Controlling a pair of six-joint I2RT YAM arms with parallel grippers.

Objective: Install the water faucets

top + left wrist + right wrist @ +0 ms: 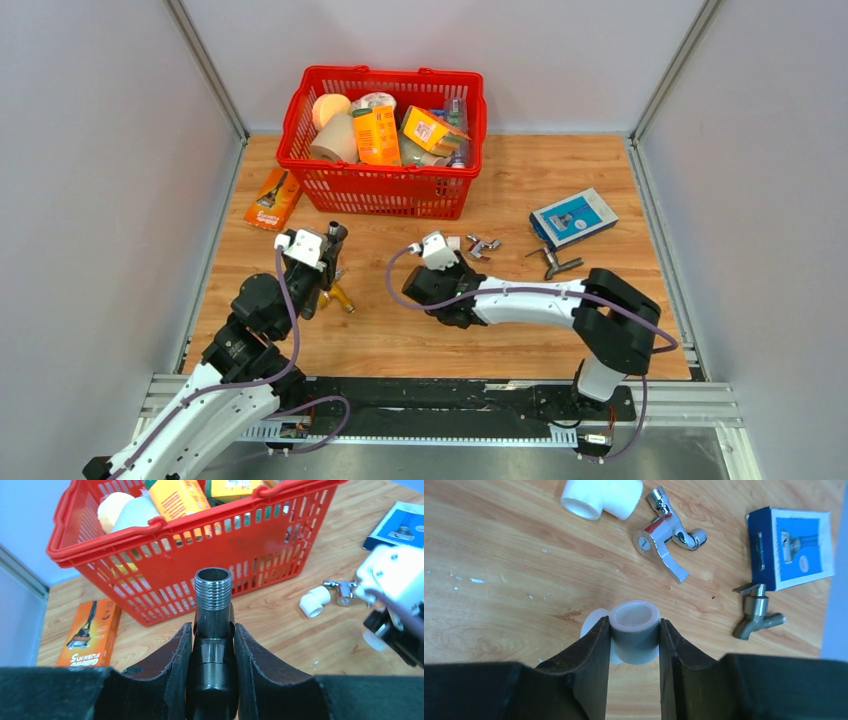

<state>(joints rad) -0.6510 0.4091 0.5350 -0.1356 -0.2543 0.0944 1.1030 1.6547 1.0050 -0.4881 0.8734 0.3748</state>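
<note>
Above the bench, the left tool clamps the faucet, threads jutting past its tips; the elbow, pinched in the right tool, lies apart to its right.

faucet lower body buried between left gripper pads and cut off at bottom edge. white fitting: back half hidden behind right gripper pads. loose white elbow clipped by top edge. blue box clipped at right edge in left wrist view. basket labels too small to read from top
</note>
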